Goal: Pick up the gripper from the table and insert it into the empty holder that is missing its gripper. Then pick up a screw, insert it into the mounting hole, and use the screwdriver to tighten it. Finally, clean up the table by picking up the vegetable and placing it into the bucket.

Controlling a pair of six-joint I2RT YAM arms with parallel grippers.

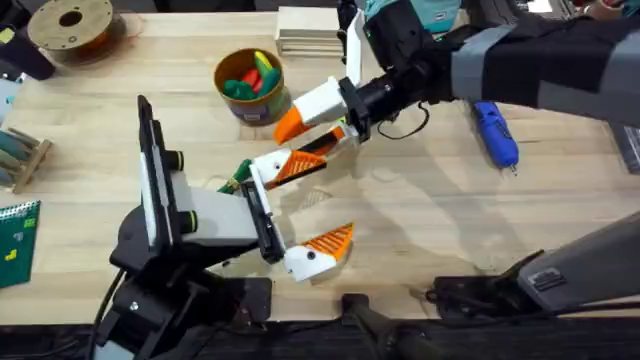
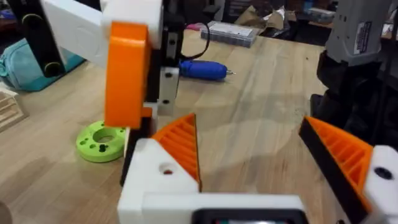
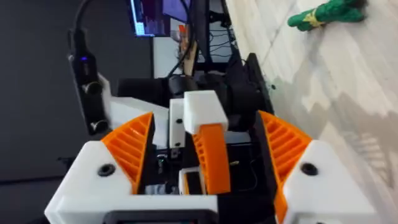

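Note:
My left gripper (image 1: 338,196) (image 2: 247,124) stands open over the table's middle with nothing between its orange ribbed pads. From the back right, my right gripper (image 1: 298,138) (image 3: 206,118) reaches in just beyond it, open; the left gripper's upper finger (image 3: 210,155) shows between the right fingers, untouched. In the left wrist view the lime-green holder (image 2: 99,142) lies flat on the wood under the right gripper. The green vegetable (image 1: 238,178) (image 3: 323,14) lies beside the left gripper's base. At the right rests the blue screwdriver (image 1: 495,132) (image 2: 204,70). The tan bucket (image 1: 218,75) holds toy foods. The loose gripper is out of view.
A brown spool (image 1: 70,25) sits at the back left and a stack of wooden sheets (image 1: 305,30) at the back centre. A wooden rack (image 1: 22,155) and a green board (image 1: 15,240) line the left edge. Bare wood lies between the grippers and the screwdriver.

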